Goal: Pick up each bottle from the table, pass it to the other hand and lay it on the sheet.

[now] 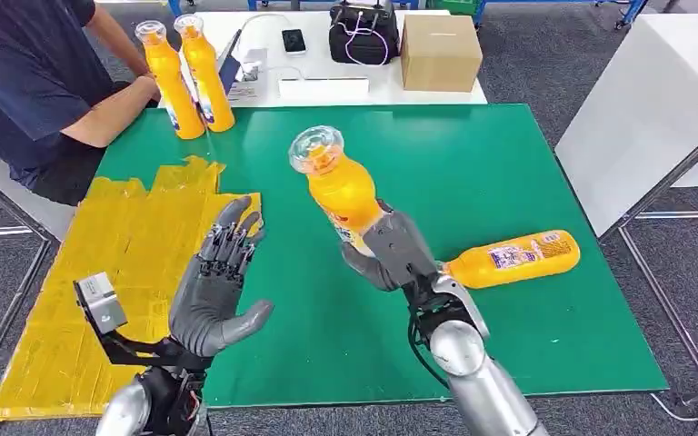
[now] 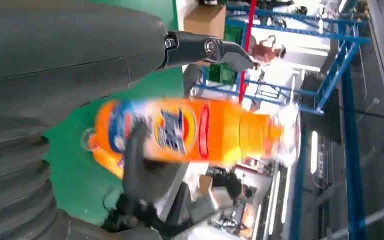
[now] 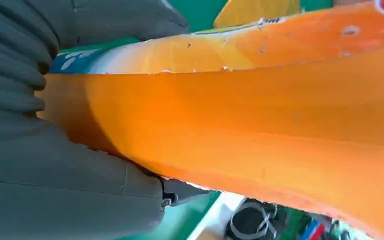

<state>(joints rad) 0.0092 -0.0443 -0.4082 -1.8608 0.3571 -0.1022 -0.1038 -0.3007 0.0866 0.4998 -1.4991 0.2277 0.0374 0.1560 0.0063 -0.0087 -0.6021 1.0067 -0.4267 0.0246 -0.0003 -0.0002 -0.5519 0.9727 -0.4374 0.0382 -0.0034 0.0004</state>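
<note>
Right hand [image 1: 398, 252] gripping bottle [image 1: 334, 182], lifted

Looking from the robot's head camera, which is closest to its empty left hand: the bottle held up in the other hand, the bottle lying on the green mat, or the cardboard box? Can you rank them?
From the left hand:
1. Held bottle, raised in the right hand, just across from it.
2. Lying bottle, on its side on the green mat, beyond the right hand.
3. Cardboard box, on the white table at the far end.

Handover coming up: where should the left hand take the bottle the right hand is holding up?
Probably the upper body, just below the neck. The right hand grips the bottle low, leaving that part bare, and the bottle leans toward the left hand, which is open with its palm facing it. Come in sideways from the robot's left.
</note>
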